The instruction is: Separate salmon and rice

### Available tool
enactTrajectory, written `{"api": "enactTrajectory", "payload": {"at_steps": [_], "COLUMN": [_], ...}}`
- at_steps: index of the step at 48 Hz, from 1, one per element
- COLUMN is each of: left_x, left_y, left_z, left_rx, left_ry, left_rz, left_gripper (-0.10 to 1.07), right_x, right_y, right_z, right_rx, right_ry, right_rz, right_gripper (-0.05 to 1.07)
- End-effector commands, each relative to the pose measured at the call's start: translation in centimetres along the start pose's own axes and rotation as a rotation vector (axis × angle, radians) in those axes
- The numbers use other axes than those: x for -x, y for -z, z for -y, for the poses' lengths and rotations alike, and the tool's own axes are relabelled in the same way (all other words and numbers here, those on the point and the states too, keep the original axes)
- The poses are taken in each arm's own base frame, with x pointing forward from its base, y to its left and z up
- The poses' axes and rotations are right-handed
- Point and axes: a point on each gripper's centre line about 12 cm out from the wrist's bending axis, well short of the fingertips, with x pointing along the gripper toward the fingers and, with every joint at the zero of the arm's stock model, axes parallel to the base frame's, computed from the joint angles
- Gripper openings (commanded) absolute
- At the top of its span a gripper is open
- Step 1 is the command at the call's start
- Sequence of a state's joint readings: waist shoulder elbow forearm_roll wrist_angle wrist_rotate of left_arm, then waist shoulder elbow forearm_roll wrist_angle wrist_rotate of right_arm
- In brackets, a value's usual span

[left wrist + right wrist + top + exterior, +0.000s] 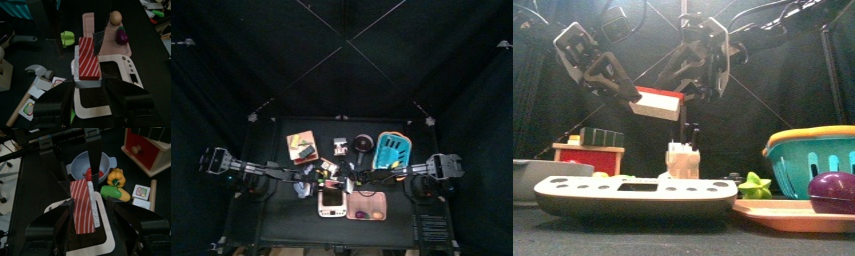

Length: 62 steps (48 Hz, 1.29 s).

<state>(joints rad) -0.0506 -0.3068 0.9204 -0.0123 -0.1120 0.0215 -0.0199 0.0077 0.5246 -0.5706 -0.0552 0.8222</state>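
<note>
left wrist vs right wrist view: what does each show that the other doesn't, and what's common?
Left wrist only: a toy hammer's head, an egg and a purple piece on the pink board.
Right wrist only: a grey bowl, a yellow pepper, a red wooden box.
Both: the salmon-and-rice sushi piece held up by the left gripper, above the white scale.

Black tabletop [291,222]: white scale [333,203] central; pink tray [369,207] beside it; teal basket [392,150], red box [302,146] behind.
</note>
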Motion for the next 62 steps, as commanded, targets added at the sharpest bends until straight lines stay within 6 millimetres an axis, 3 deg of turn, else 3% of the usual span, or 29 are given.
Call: {"api": "enactTrajectory", "payload": {"at_steps": [1,41,62], "left_x": [0.24,0.27,0.28], "left_y": [-1.03,-0.79,-0.61], "left_z": [-0.06,-0.49,-0.49], "left_rx": [-0.001,0.006,0.006], "left_ry": [-0.002,-0.014,-0.014], "left_rz": [0.04,0.043,0.04], "left_gripper": [0.59,0.59,0.59], "right_x": [0.29,-0.07,-0.08], "right_y": [-1.37,-1.17,-1.22], "right_z": [-0.47,-0.89,-0.89], "right_rx": [0.005,0.013,0.013], "right_ry": [-0.015,-0.023,-0.022], "right_rz": [0.038,0.031,0.031], "right_gripper": [0.88,0.87,0.67]}}
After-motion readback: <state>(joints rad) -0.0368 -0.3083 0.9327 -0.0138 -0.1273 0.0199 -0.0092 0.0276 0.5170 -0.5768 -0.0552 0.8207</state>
